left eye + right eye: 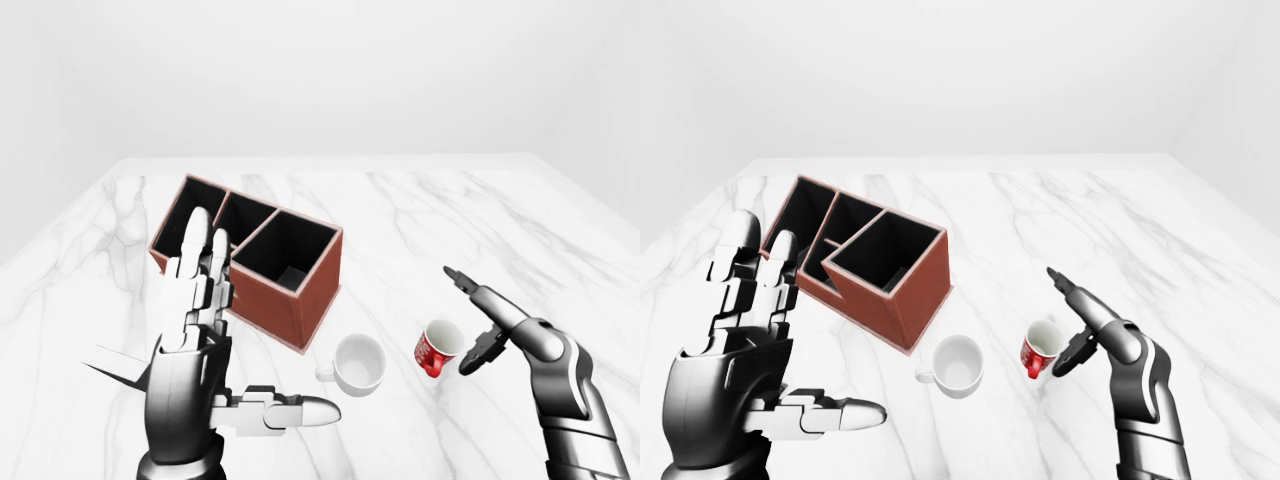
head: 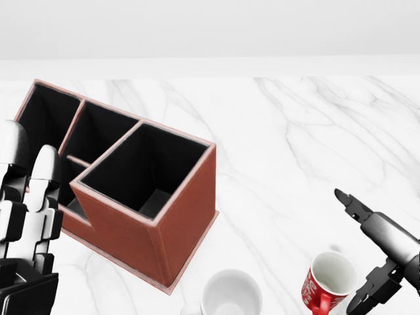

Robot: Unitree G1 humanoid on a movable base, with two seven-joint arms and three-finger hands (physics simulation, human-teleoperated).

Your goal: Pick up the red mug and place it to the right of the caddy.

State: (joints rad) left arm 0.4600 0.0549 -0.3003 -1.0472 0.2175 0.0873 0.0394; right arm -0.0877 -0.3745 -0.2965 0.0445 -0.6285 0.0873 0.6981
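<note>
Right hand [image 1: 497,322]: we see its fingers [image 1: 462,282] spread and released, one pointing toward 11 o'clock in the left-eye view, a lower one [image 1: 474,359] curled down just beside the red mug [image 1: 437,347]. We cannot tell whether it touches the mug; nothing is grasped.

The red mug stands on the bench [image 1: 420,230], mouth tilted toward the camera, at 9 o'clock of the right hand. A white mug [image 1: 358,364] sits near it at 9 o'clock, handle to the left.

The caddy [image 1: 258,259], a brown box with dark open compartments, lies at 11 o'clock of the white mug, apart from both mugs. The red mug is at about 4 o'clock of the caddy.

Left hand [image 1: 195,350]: raised, fingers [image 1: 203,262] straight and released, thumb out toward 3 o'clock, holding nothing, in front of the caddy's left end.
</note>
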